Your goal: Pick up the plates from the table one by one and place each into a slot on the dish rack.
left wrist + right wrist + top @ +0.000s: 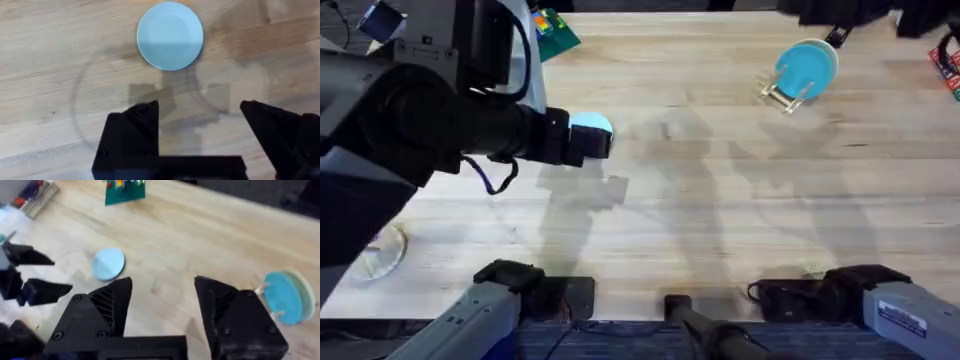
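The pale sky-blue plate lies flat on the table, left of centre. My left gripper hovers open just short of it, not touching; from overhead the gripper covers the plate's near edge. The teal plate stands upright in the dish rack at the far right, with a cream plate behind it. My right gripper is open and holds nothing, raised high above the table. Its wrist view takes in the sky-blue plate and the teal plate.
A green baseplate with toy bricks sits at the far left. A clear glass dish lies near the left front edge. Red items lie at the right edge. The right arm is raised above the table.
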